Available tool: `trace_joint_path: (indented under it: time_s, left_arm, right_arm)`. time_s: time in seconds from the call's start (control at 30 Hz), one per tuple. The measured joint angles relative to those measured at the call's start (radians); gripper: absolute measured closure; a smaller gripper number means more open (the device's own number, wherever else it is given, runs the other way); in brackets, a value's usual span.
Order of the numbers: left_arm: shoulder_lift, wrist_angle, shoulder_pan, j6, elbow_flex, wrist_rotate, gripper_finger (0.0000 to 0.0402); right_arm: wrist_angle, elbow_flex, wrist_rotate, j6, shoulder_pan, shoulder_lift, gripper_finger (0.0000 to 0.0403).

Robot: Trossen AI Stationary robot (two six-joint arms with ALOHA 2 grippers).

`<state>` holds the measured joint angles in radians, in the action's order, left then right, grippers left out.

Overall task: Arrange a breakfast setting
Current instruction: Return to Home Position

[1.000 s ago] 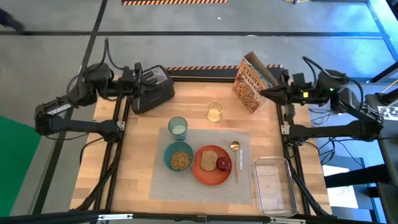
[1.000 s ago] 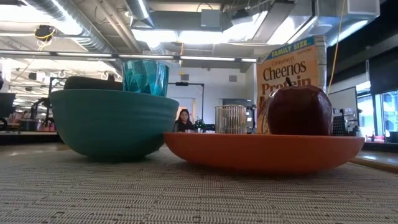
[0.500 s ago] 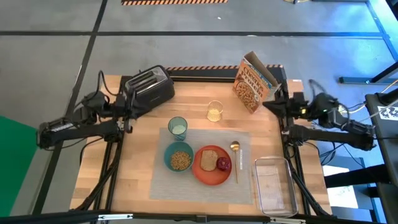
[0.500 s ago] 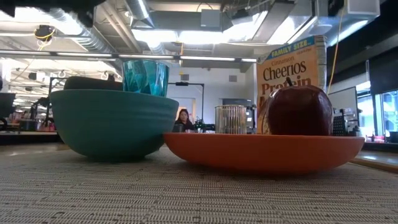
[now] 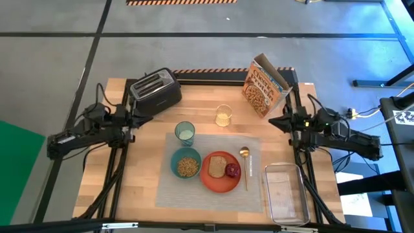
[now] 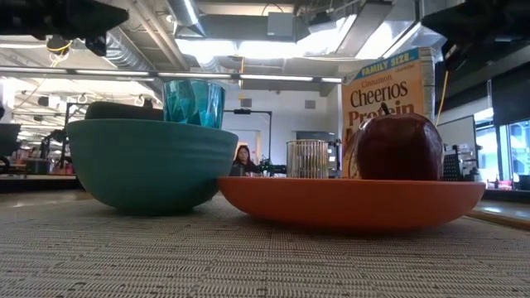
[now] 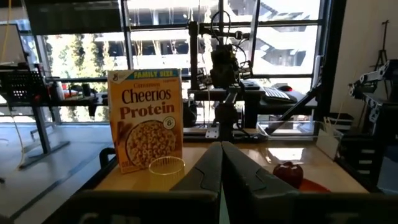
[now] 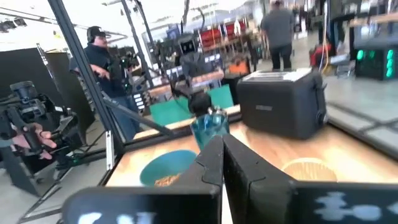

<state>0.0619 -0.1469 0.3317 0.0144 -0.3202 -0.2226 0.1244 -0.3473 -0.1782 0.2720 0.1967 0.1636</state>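
The grey placemat [image 5: 210, 171] lies at the table's middle. On it rest the orange plate [image 5: 217, 179] with the toast slice [image 5: 218, 164] and the red fruit [image 5: 232, 170], the teal bowl [image 5: 187, 164] holding cereal, the teal cup [image 5: 185, 133] and the gold spoon [image 5: 244, 165]. My left gripper [image 5: 137, 118] is shut and empty at the left, just near of the toaster. It also shows in its wrist view [image 7: 221, 148]. My right gripper [image 5: 273, 122] is shut and empty at the right, near the cereal box. It also shows in its wrist view [image 8: 222, 142].
A black toaster [image 5: 155, 92] stands at the far left and an open cereal box [image 5: 264, 84] at the far right. A small clear glass [image 5: 223, 115] stands between them. A clear plastic tray [image 5: 284, 191] lies at the near right. A person [image 8: 99, 56] stands beyond the table.
Both arms have come down. My left gripper has gone from beside the toaster toward the table's near edge. My right gripper has come down beside the cereal box. The things on the table have kept still.
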Motion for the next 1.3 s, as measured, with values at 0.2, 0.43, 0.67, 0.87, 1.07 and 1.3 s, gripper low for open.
trace_joint_path:
  time_s: [0.2,0.43,0.67,0.87,1.07,1.3]
  left_arm:
    - [-0.059,-0.087,0.000,-0.028,0.001,-0.006,0.0401]
    - [-0.059,-0.059,-0.001,-0.042,0.062,-0.025,0.0401]
    - [-0.059,0.260,-0.001,0.047,0.234,-0.031,0.0401]
    - [-0.059,0.373,-0.001,0.104,0.313,-0.098,0.0401]
    - [-0.059,0.341,-0.001,0.107,0.313,-0.138,0.0401]
    - [-0.059,0.234,-0.001,0.088,0.313,-0.135,0.0401]
  right_arm:
    - [0.023,0.026,0.062,-0.041,0.000,-0.122,0.0403]
    - [0.007,0.091,0.079,0.011,0.000,-0.159,0.0403]
    - [-0.201,0.205,0.074,0.072,0.000,-0.155,0.0403]
    - [-0.204,0.260,0.048,0.058,0.000,-0.155,0.0403]
    - [-0.161,0.294,-0.004,0.056,0.000,-0.155,0.0403]
    - [-0.197,0.340,-0.031,0.140,-0.005,-0.137,0.0403]
